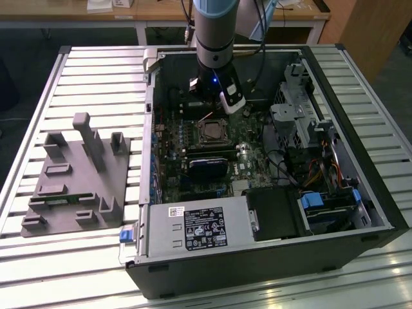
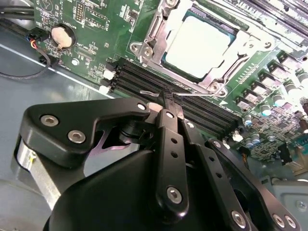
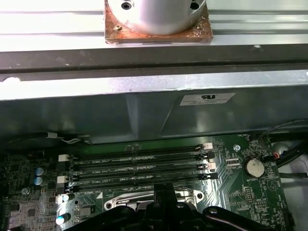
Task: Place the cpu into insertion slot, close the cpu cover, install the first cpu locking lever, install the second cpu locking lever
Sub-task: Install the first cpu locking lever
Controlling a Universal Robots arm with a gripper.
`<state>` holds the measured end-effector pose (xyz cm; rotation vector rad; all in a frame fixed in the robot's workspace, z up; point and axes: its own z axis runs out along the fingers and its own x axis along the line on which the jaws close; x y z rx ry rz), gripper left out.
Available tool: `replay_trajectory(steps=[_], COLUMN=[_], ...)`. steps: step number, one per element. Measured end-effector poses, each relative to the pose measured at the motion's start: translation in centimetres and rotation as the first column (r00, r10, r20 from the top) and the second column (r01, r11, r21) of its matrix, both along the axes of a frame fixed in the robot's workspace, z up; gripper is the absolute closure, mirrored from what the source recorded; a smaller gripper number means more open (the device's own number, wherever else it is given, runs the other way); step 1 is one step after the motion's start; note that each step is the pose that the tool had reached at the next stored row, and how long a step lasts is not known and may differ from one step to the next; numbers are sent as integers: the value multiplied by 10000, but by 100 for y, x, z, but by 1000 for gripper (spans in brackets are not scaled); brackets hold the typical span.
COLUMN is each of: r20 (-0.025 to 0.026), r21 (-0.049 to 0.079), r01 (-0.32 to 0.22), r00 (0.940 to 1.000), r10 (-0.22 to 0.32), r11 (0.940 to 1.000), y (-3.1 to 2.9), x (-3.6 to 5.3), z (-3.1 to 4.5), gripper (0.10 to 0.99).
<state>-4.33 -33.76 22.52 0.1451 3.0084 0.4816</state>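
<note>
The cpu (image 2: 199, 41) lies flat in the insertion slot (image 1: 212, 132) on the green board. The silver cpu cover (image 2: 166, 21) lies down over it, framing its pale metal face. My gripper (image 2: 168, 100) hangs just beside the socket, over the black memory slots. Its fingers are shut on a thin wire cpu locking lever (image 2: 195, 95), which stands lifted off the board. In the first wrist view the gripper (image 3: 163, 190) sits at the edge of the socket frame. The arm (image 1: 215, 38) comes down into the open computer case from the far side.
Several long memory slots (image 3: 139, 163) run beside the socket, with a coin battery (image 2: 61, 34) nearby. In the case a black card (image 1: 209, 168), the power supply (image 1: 199, 225) and a drive cage (image 1: 296, 109) stand around. A grey fixture (image 1: 77, 174) lies on the exterior view's left.
</note>
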Motion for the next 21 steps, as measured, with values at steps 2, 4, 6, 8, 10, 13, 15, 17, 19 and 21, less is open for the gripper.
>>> replay_trajectory(steps=[2, 4, 6, 8, 10, 13, 15, 17, 19, 21], r20=[2, 1, -1, 0, 1, 1, 1, 7, 17, 25], r21=[-10, -73, -189, -222, -222, -222, -221, -223, -224, -226], r01=[-1, 0, 0, 1, 1, 1, 0, 1, 1, 2], r00=[10000, 10000, 10000, 10000, 10000, 10000, 10000, 10000, 10000, 10000], r10=[1, 0, 0, -1, -1, -1, 0, -1, -1, -1], r11=[10000, 10000, 9998, 9998, 9998, 9998, 9998, 9998, 9997, 9997], y=[1, 1, 7, 18, 28, 43, 49, 52, 61, 80], x=[1, 0, 0, -2, -5, -11, -11, -12, -13, -14], z=[-2, -14, -32, -46, -53, -63, -80, -96, -112, -124], gripper=[980, 980, 980, 980, 980, 980, 980, 980, 980, 980])
